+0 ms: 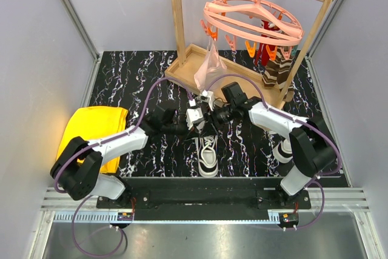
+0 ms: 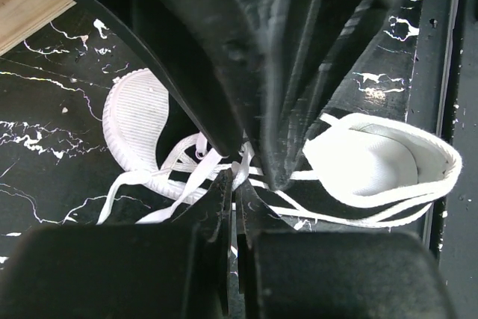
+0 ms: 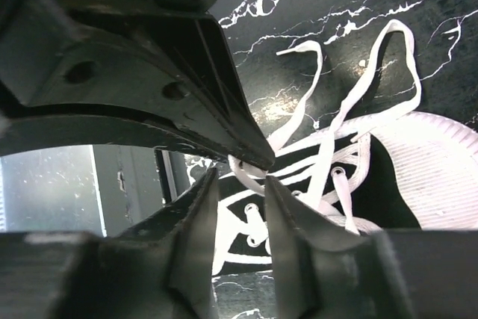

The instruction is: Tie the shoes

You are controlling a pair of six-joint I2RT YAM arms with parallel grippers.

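Shoe (image 1: 207,157): black with white trim, flat on the desk at centre front, toe towards the arm bases, untied.
Laces (image 3: 351,87): white, loose; strands trail over the tongue and onto the desk beside the shoe.
Left gripper (image 2: 233,184): above the shoe's lacing, jaws pressed together, a sliver of lace showing in the seam between them.
Right gripper (image 3: 240,177): tip to tip with the left gripper, jaws narrowly apart; a lace strand crosses just at the tips, and I cannot tell whether it is pinched.
Second shoe (image 1: 283,150): at the right, near the front edge, partly hidden by the right arm.
Desk (image 1: 133,71): black with white marbling.
Cloth (image 1: 91,128): yellow, folded, at left front.
Rack (image 1: 177,22): wooden, at the back, carrying a pink hanger (image 1: 251,22) with clips.
Socks (image 1: 276,71): brown striped, hanging at the rack's right end.
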